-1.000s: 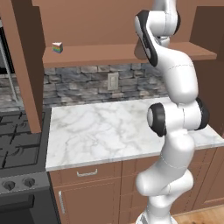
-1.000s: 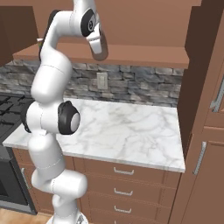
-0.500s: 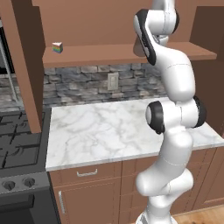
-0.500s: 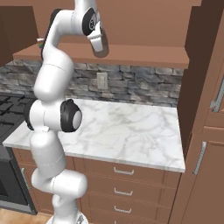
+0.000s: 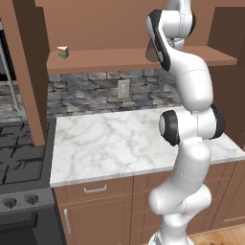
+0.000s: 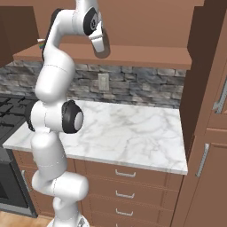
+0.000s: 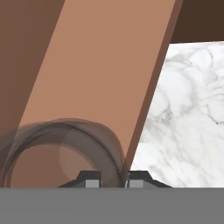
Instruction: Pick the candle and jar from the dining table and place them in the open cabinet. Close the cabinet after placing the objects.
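item: claw (image 7: 110, 180). state: pressed nearly together, pinching the wall of the jar (image 7: 61, 144) between its two tips. your grip has not changed over the last second.

item: jar. grey, translucent, held at its rim. in the hand view its round body hangs over the wooden shelf (image 7: 100, 87). you cannot tell from these views whether its base touches the board yet.

item: arm. change noted: in the right base view the claw (image 6: 101, 49) has crept slightly up and inward over the shelf (image 6: 142, 55) since a second ago. the surroundings sit the same in both base views, so your base is parked and only the arm is moving.

item: shelf, brown, plain. it already carries a small rainbow wedge (image 5: 62, 51) far toward its other end, well apart from the jar.

item: marble tabletop (image 5: 119, 139), below the shelf. it also shows at the right of the hand view (image 7: 188, 122), past the shelf's front edge.

meaning for the task: judged from this, you are in the final carry of the jar into the cabinet, with the jar over the shelf near its front edge. a little more reach inward before release would likely be safer. releasing the jar and closing the doors are not yet done.
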Motion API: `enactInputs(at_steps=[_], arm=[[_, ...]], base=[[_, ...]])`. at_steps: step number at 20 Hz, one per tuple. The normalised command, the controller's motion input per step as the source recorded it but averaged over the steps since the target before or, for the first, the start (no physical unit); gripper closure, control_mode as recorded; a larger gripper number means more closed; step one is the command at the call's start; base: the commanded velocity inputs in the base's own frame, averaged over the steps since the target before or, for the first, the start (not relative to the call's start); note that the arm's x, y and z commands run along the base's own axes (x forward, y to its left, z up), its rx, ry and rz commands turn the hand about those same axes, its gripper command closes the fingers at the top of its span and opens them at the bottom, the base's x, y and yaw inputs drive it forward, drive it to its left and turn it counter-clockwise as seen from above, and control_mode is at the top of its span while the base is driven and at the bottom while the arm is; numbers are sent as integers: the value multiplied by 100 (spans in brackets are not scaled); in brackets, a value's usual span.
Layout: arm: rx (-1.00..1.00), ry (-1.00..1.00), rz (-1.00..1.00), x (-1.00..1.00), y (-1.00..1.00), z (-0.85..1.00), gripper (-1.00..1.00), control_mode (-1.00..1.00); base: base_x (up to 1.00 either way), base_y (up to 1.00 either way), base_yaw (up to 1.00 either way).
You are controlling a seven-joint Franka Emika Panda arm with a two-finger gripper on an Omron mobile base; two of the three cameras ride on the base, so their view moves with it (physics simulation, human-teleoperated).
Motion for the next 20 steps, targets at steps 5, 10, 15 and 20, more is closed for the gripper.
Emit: enactInputs(at_steps=[5,10,15,20], arm=[[0,0,0,0,0,0,-100,-100],[0,0,0,0,0,0,-100,-100],[0,-3,0,0,0,0,-100,-100],[0,-11,0,0,0,-2,-100,-100]], base=[[0,0,0],[0,0,0],[0,0,0],[0,0,0]])
